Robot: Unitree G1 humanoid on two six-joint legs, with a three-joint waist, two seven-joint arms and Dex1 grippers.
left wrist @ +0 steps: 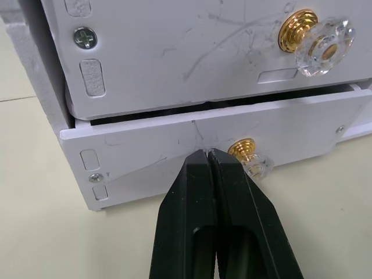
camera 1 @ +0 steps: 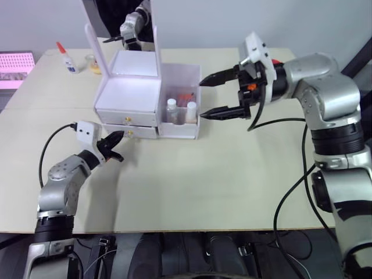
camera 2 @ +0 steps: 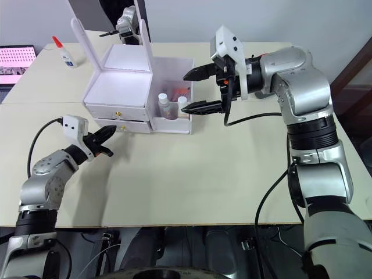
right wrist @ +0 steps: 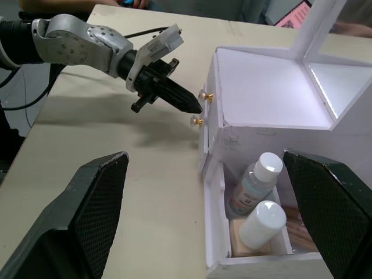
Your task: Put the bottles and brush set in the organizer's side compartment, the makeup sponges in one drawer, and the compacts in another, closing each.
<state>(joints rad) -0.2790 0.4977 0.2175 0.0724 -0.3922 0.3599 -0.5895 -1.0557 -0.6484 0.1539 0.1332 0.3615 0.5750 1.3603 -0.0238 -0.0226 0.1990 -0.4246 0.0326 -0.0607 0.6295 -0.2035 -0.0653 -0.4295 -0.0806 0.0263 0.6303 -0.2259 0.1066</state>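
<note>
Logging the organizer first: it stands in the upper centre-left of the head views, mirror upright, its side compartment on the picture-right flank. I see both bottles standing inside that bin, white caps up, with something reddish and peach behind them that I take to be the brush set, though I cannot make it out clearly. I judge that step done.

Drawers: the upper drawer sits flush. The lower drawer shows a dark gap along its top edge and juts slightly forward, so I judge it not fully closed. Neither drawer's contents are visible, so I cannot confirm that the makeup sponges and compacts are inside; I see none lying on the table, which suggests they are stowed.

Left gripper: in the lower left of the head views, fingers pressed together, tips at the lower drawer front just beside its gold knob, holding nothing.

Right gripper: upper right of centre, jaws spread wide and empty, poised beside and above the side compartment.

Remaining, in my judgement: pushing the lower drawer home.

Other items: a glue bottle in the upper left corner, untouched.
</note>
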